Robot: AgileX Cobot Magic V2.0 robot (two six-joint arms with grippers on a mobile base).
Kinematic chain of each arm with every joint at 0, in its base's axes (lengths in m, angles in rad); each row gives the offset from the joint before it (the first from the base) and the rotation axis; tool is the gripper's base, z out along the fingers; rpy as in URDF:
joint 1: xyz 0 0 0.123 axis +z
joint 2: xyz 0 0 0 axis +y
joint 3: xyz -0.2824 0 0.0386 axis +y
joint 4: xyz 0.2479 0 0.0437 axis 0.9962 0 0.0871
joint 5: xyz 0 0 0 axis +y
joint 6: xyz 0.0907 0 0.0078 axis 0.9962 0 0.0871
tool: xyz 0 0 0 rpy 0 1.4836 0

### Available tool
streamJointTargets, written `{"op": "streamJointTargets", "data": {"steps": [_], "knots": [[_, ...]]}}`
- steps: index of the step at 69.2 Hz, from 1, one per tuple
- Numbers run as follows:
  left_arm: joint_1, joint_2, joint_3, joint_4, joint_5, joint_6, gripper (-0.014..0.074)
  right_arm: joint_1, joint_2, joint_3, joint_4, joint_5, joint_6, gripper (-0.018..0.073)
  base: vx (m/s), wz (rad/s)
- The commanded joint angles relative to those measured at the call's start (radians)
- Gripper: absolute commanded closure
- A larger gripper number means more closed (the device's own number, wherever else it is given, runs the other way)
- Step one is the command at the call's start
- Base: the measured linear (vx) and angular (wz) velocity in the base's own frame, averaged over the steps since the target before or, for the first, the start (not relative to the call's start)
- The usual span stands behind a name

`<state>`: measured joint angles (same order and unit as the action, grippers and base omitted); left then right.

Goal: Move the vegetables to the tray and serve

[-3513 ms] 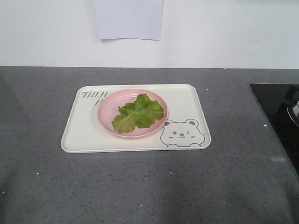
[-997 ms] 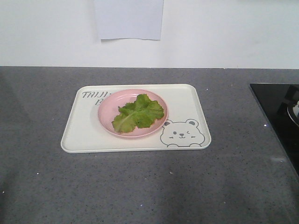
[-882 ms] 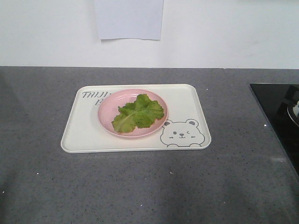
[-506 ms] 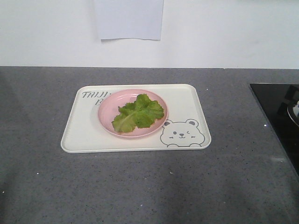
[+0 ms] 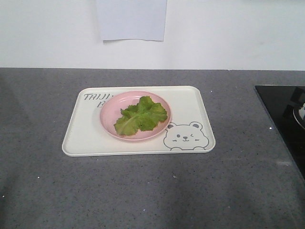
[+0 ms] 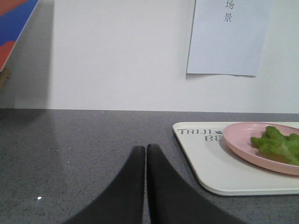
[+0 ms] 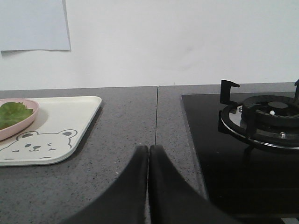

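The lettuce leaves (image 5: 141, 116) lie in a round pink plate (image 5: 110, 110), which stands on the cream bear-face tray (image 5: 190, 107) on the grey countertop (image 5: 143, 191). The left gripper (image 6: 145, 154) has its fingers pressed together, low over the counter left of the tray, holding nothing. The right gripper (image 7: 148, 154) is likewise pressed together and empty, between the tray and the black gas hob (image 7: 243, 140).

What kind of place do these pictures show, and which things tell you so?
Probably a kitchen, or a mock-up of one: a grey speckled countertop against a white wall, a gas burner set in a black glass hob, and lettuce on a pink plate on a tray.
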<state>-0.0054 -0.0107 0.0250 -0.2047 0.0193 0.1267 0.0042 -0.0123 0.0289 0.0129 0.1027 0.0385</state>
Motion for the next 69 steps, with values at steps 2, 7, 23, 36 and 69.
{"op": "streamJointTargets", "data": {"steps": [2,7,23,36,69], "knots": [[0.002,-0.015,0.01,-0.008,-0.075,-0.001,0.0603,-0.005,-0.003,0.007,-0.003,-0.075,-0.005,0.0564,0.0,0.0],[0.002,-0.015,0.01,-0.008,-0.075,-0.001,0.0603,-0.005,-0.003,0.007,-0.003,-0.075,-0.005,0.0564,0.0,0.0],[0.002,-0.015,0.01,-0.008,-0.075,-0.001,0.0603,-0.005,-0.003,0.007,-0.003,-0.075,-0.005,0.0564,0.0,0.0],[0.002,-0.015,0.01,-0.008,-0.075,-0.001,0.0603,-0.005,-0.003,0.007,-0.003,-0.075,-0.005,0.0564,0.0,0.0],[0.002,-0.015,0.01,-0.008,-0.075,-0.001,0.0603,-0.005,-0.003,0.007,-0.003,-0.075,-0.005,0.0564,0.0,0.0]]}}
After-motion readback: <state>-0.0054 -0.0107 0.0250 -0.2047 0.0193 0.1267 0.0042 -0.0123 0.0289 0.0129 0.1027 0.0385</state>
